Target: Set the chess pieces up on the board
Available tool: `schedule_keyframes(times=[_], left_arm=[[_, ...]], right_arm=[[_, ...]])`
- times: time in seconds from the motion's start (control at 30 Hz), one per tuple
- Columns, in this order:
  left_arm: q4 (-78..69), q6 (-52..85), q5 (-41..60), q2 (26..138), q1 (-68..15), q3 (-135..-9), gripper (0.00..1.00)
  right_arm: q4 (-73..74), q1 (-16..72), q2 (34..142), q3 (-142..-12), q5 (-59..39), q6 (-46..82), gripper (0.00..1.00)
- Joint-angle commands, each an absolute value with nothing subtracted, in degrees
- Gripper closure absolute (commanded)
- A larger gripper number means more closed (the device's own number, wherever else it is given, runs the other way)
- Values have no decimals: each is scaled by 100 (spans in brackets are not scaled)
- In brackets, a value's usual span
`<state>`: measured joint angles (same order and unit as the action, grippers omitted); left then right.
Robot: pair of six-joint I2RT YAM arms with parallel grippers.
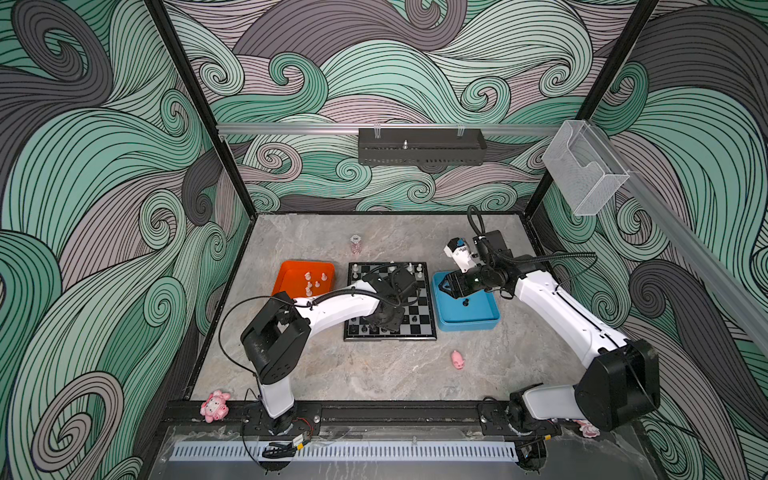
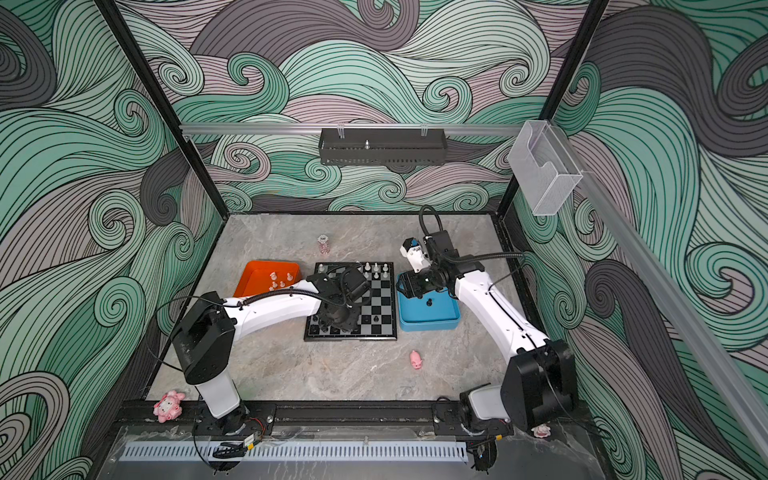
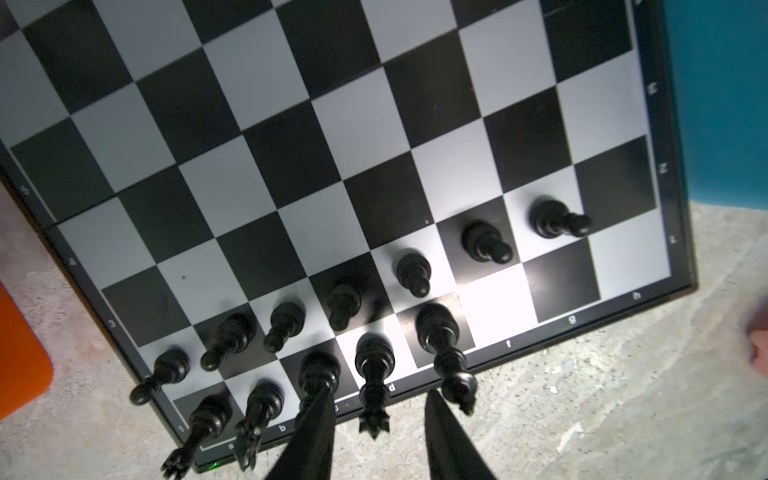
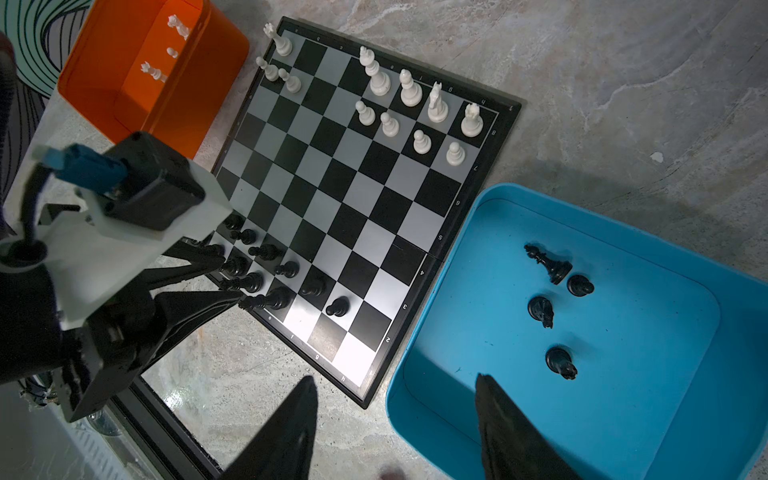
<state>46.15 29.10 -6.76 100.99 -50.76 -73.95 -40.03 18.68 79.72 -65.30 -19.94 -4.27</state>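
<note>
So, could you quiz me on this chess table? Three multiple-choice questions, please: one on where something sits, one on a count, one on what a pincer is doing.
1. Seen from above, where does the blue tray sit against the board?
A) to its right
B) to its left
C) on top of it

2. How many black pieces are in the blue tray?
A) two
B) four
C) seven

3. The right pincer is:
A) shut on a white piece
B) shut on a black piece
C) open and empty

Answers:
1 A: in both top views the tray lies beside the board's right edge.
2 B: the right wrist view shows four on the tray floor.
3 C: its jaws stand wide apart with nothing between them.
</note>
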Motion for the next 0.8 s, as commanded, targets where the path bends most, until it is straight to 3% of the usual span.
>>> schedule_keyframes(times=[0.0, 0.1, 0.3, 0.4, 0.57, 0.77], left_arm=[[4975, 2900, -832, 9798, -5106, -7684, 59], [5125, 2892, -911, 9655, -5102, -7803, 55], [5393, 2831, -1218, 9349, -5037, -8128, 37], [5427, 2763, -1214, 9157, -4854, -8254, 26], [5138, 2633, -855, 8661, -4155, -8169, 7], [4639, 2432, 47, 8261, -2823, -8165, 1]], right_arm=[[-3991, 1837, 7919, -6493, -2008, -485, 38], [-3995, 1845, 7910, -6495, -1990, -490, 39], [-3998, 1829, 7902, -6535, -1991, -425, 38], [-3997, 1829, 7893, -6565, -1923, -327, 31], [-4021, 1704, 7925, -6657, -1723, -129, 14], [-4561, 1480, 8628, -7421, -1714, -624, 12]])
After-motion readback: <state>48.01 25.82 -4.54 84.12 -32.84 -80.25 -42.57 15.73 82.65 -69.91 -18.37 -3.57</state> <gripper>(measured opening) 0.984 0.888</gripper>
